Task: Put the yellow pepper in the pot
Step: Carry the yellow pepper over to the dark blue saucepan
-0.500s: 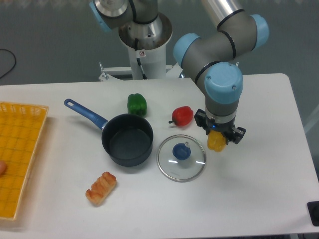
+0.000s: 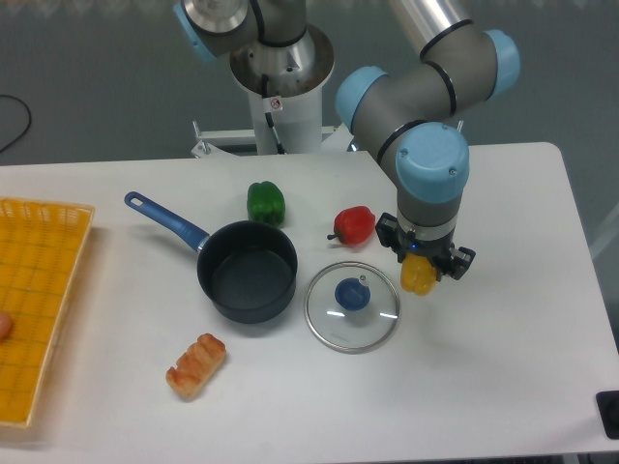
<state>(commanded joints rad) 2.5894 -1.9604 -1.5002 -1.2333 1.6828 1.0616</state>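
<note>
The yellow pepper (image 2: pixel 419 276) shows as a lumpy yellow shape just under my gripper (image 2: pixel 424 266), whose fingers are shut on it, right of the glass lid. The arm's wrist hides the pepper's top. The pot (image 2: pixel 248 272), a dark round saucepan with a long blue handle pointing up-left, stands empty to the left of the lid, well apart from the gripper.
A round glass lid with a blue knob (image 2: pixel 352 304) lies between pot and gripper. A red pepper (image 2: pixel 355 225) and a green pepper (image 2: pixel 265 203) sit behind them. A bread-like toy (image 2: pixel 195 365) lies at the front. A yellow basket (image 2: pixel 34 304) occupies the left edge.
The gripper with the yellow pepper has shifted very slightly left; nothing else has moved.
</note>
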